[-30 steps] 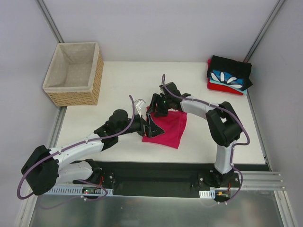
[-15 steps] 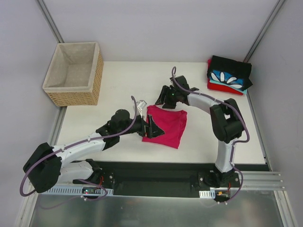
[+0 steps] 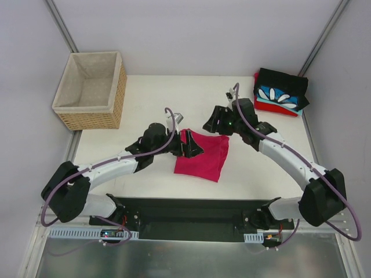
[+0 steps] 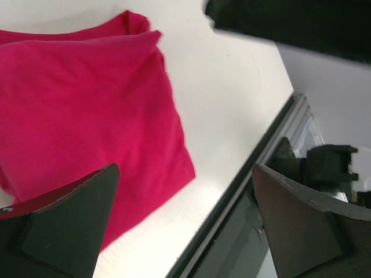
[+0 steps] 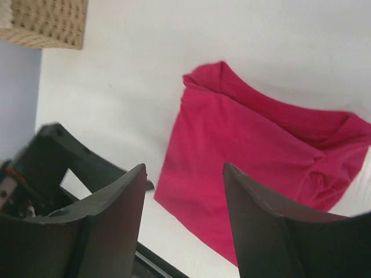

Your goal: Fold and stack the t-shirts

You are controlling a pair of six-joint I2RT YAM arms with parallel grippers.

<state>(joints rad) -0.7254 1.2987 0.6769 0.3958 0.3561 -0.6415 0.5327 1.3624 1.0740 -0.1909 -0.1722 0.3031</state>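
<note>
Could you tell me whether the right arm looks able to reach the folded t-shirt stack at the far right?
Probably yes: the stack lies on its own side, only bare table between. The right end effector is open and empty but faces the magenta t-shirt, so it must turn.

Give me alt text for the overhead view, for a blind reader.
A folded magenta-pink t-shirt lies on a white table, the open left tool at its left edge, the open right tool just past its far edge. A stack of folded shirts sits far right, a woven wicker basket far left.
</note>
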